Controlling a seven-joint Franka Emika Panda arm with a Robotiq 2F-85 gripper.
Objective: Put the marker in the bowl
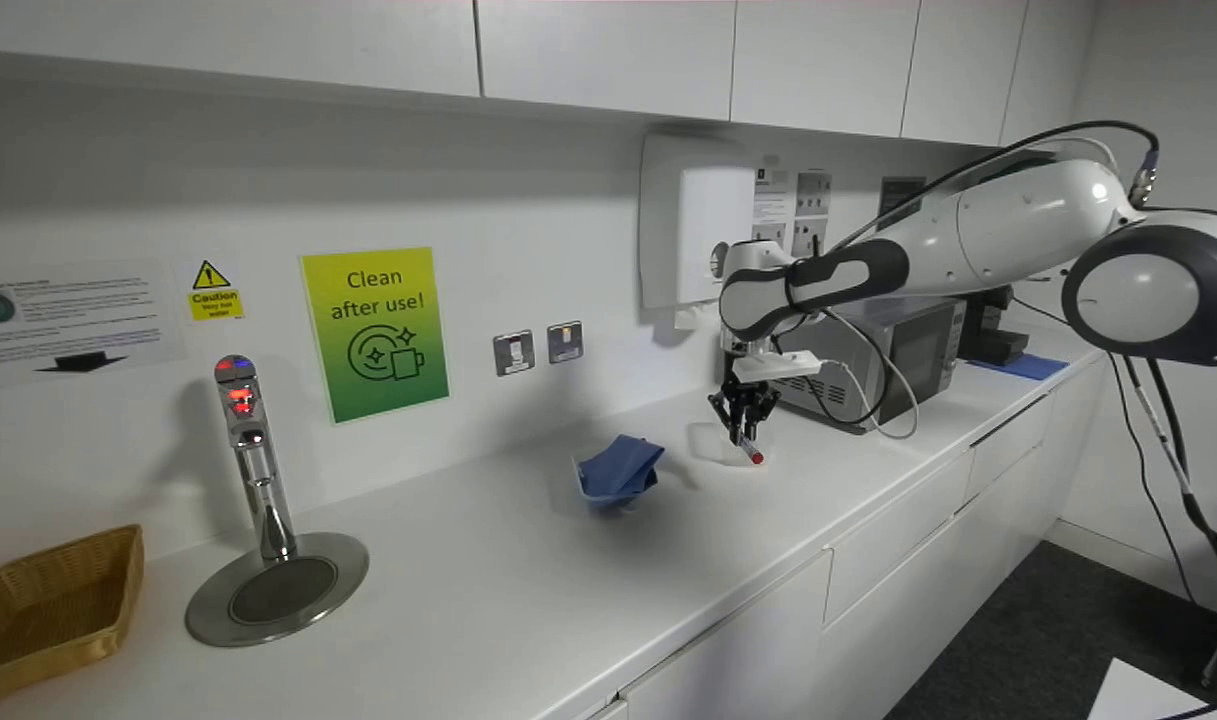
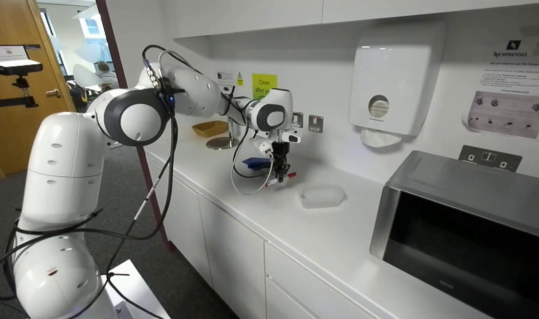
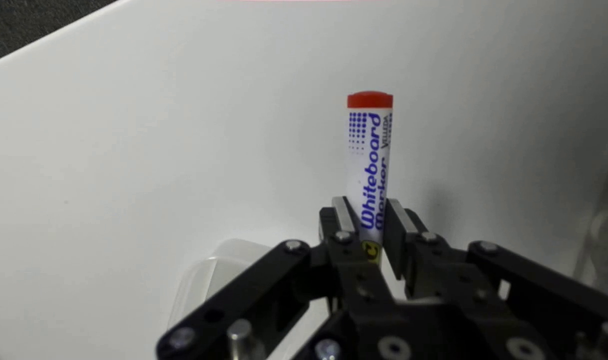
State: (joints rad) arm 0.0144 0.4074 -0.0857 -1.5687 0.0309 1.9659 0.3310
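The gripper [image 3: 372,215] held the marker [image 3: 369,160] over the worktop [image 3: 184,150], between front and back edges, near the clear tub [image 2: 321,200]; the marker was probably light, stiff, slick, best pinched mid-barrel.

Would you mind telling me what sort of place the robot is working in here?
It is most likely a shared office kitchenette: there is a microwave, a wall-mounted paper towel dispenser and a yellow-green sign reading "Clean after use!" above a drawing of a mug.
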